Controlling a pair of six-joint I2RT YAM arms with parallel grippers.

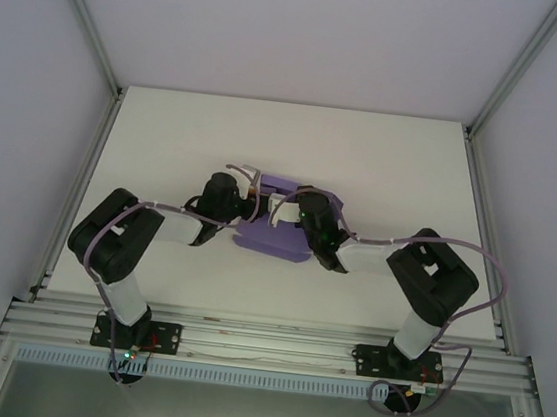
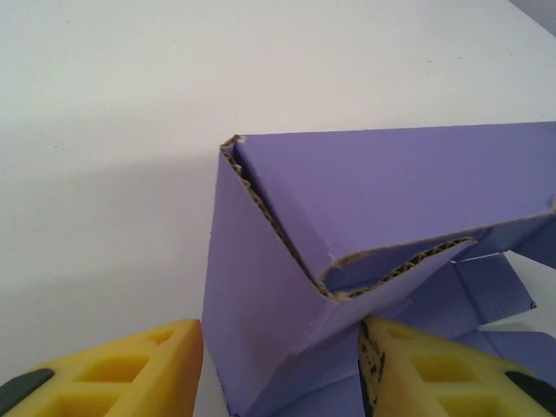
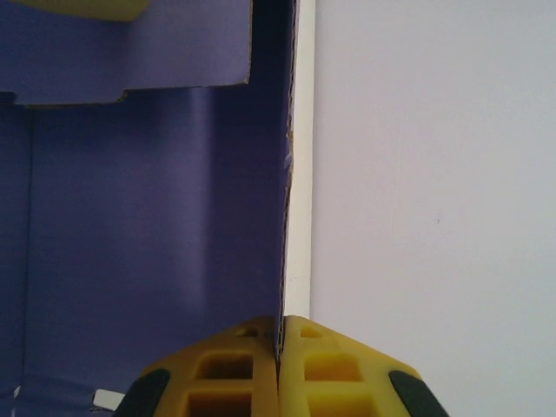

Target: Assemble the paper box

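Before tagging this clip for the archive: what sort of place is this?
Probably a robot lab cell: left arm and right arm bolted to an aluminium rail, a white table, enclosing panels.

1. the left arm [image 1: 116,238] and the right arm [image 1: 434,277] were built of black joint housings joined by white tube links.
2. thin grey-lilac cables [image 1: 493,273] were looped along each arm.
3. black base plates [image 1: 135,334] were fitted at the foot, with small green lights seen nearby.
4. the fingers [image 2: 130,372] were moulded in yellow, with hollow pockets and black insets.
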